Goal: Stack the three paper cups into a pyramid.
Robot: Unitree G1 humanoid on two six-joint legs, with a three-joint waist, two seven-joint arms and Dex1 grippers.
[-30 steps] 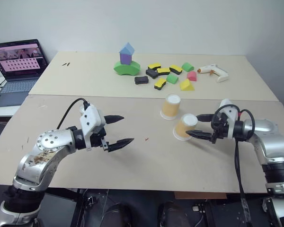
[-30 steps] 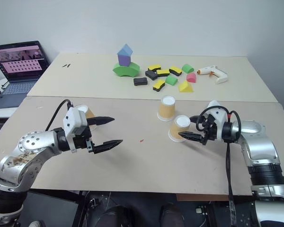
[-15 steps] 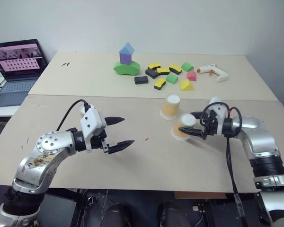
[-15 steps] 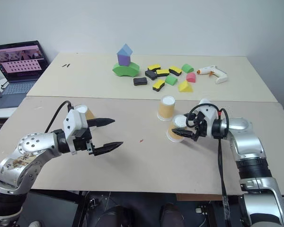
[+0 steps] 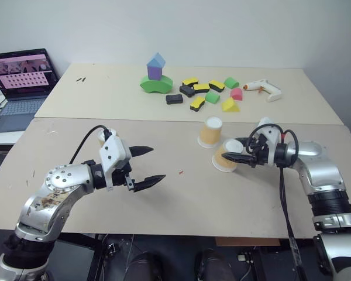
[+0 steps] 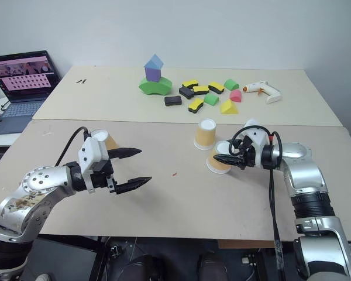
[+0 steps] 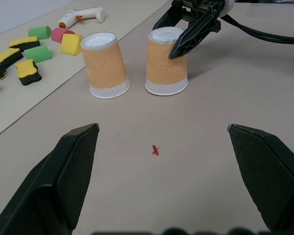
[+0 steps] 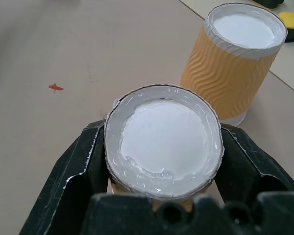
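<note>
Now | 2 beige tables (image 5: 164,193) abut | laptop (image 5: 20,88) left | right gripper (image 8: 161,147) clamps cup (image 8: 162,139) | left gripper (image 5: 146,167) apart

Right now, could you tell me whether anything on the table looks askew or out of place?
The paper cup nearer the foam blocks stands upright beside the cup clamped in the right gripper, sitting flat. A third cup stands far off, behind the open left gripper. Nothing looks spilled or damaged.

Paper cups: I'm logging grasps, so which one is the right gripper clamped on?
The nearer cup of the pair, right gripper shut across its top. The farther cup stands free.
</note>
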